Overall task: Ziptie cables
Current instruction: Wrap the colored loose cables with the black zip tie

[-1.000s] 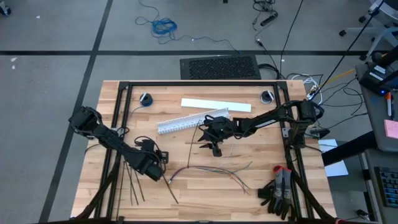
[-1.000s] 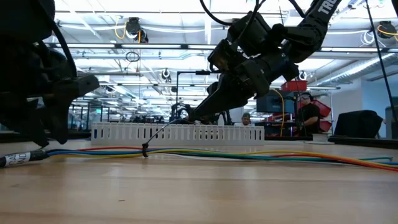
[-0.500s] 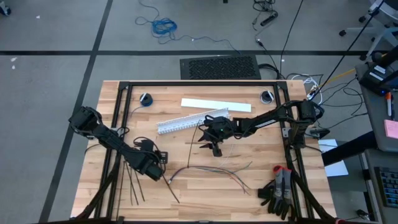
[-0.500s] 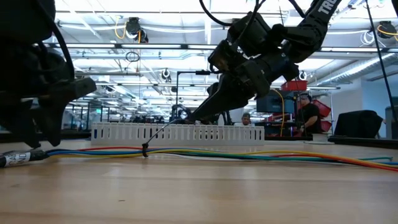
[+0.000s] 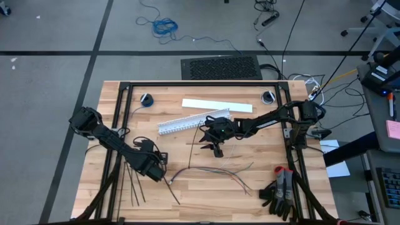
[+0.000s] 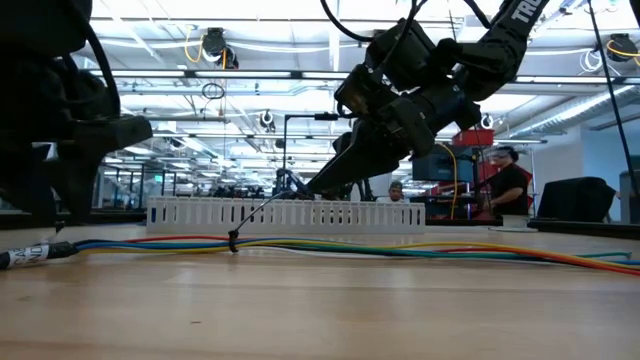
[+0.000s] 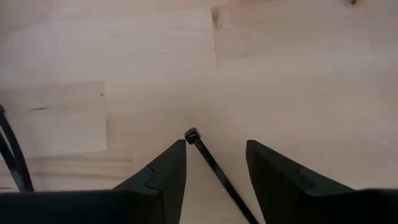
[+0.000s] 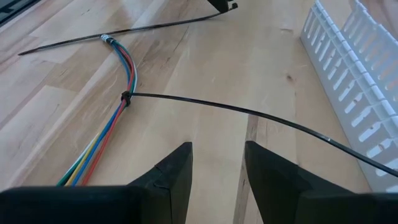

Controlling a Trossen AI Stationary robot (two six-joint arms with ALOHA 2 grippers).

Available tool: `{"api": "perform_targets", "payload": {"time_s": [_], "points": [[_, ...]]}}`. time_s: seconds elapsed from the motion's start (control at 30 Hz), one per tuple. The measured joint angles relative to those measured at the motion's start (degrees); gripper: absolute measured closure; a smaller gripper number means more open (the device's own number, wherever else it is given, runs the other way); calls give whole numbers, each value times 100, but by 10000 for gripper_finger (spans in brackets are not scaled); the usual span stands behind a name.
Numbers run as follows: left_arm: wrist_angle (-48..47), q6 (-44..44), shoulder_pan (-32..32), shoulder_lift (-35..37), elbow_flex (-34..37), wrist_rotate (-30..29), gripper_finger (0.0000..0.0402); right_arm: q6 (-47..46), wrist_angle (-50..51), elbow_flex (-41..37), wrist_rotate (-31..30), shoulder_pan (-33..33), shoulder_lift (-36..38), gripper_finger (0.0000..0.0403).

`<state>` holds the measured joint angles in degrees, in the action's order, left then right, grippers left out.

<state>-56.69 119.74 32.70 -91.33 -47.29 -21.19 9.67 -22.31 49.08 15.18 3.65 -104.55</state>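
White letters "TR" are partly seen on the dark right arm (image 6: 510, 20) in the low view; nothing else is legible.

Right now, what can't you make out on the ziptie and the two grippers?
- Right gripper: right wrist view shows open fingers, but the ziptie tail runs off the frame edge, so a grip is unclear.
- Ziptie head on the cables: too small to tell if locked.
- Left gripper: left wrist view shows a second ziptie between its fingers; contact hidden by the bottom edge.
- Low view: left arm is a dark silhouette.
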Motion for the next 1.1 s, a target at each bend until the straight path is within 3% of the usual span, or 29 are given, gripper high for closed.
{"api": "perform_targets", "payload": {"time_s": [0.77,1.1], "points": [[359,245,-38,-87,293,-9,239,-15,37,2,0,-1,0,264],[650,86,-64,-660,273,-222,292,-17,39,4,-2,1,0,264]]}}
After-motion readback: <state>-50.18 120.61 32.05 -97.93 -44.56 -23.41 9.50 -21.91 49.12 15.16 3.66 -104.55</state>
